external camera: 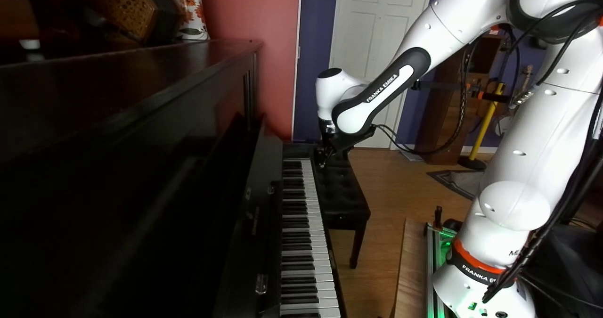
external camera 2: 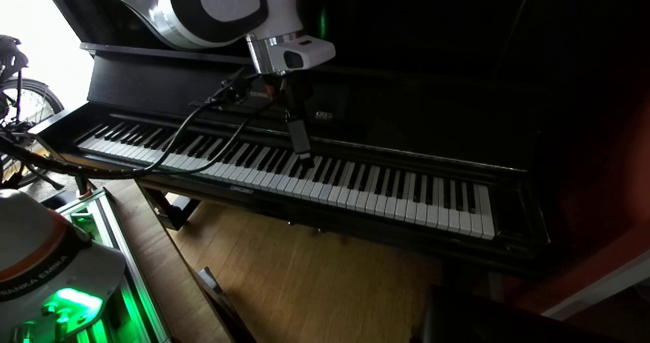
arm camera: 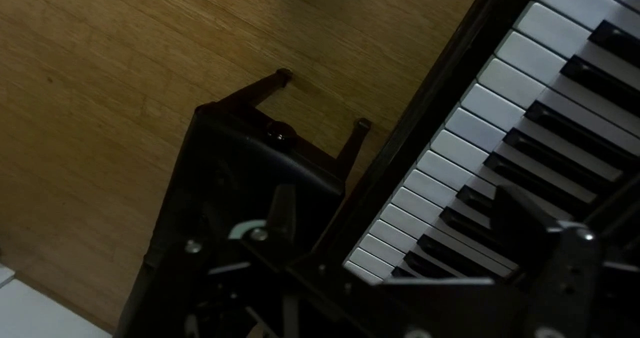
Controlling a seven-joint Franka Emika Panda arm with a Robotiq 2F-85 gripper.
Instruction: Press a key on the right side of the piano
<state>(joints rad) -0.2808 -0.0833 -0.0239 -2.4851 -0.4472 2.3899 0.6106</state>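
Note:
The dark glossy upright piano (external camera: 155,101) stands along the left in an exterior view, and its white and black keys (external camera: 308,205) run toward the far wall. The keyboard also crosses the middle in an exterior view (external camera 2: 355,198) and fills the right side of the wrist view (arm camera: 480,117). My gripper (external camera: 323,160) points down near the far part of the keyboard, beside the black bench. In an exterior view, a finger of the gripper (external camera 2: 306,161) overlaps the middle keys; contact cannot be told there. In the wrist view, the gripper's fingers (arm camera: 400,213) are wide apart with nothing between them.
The black padded bench (external camera: 341,186) stands in front of the far keys; it also shows in the wrist view (arm camera: 240,162). Cables (external camera 2: 167,160) hang from the arm before the keyboard. A floral vase (external camera: 191,12) and a hexagonal box (external camera: 141,12) sit on the piano top.

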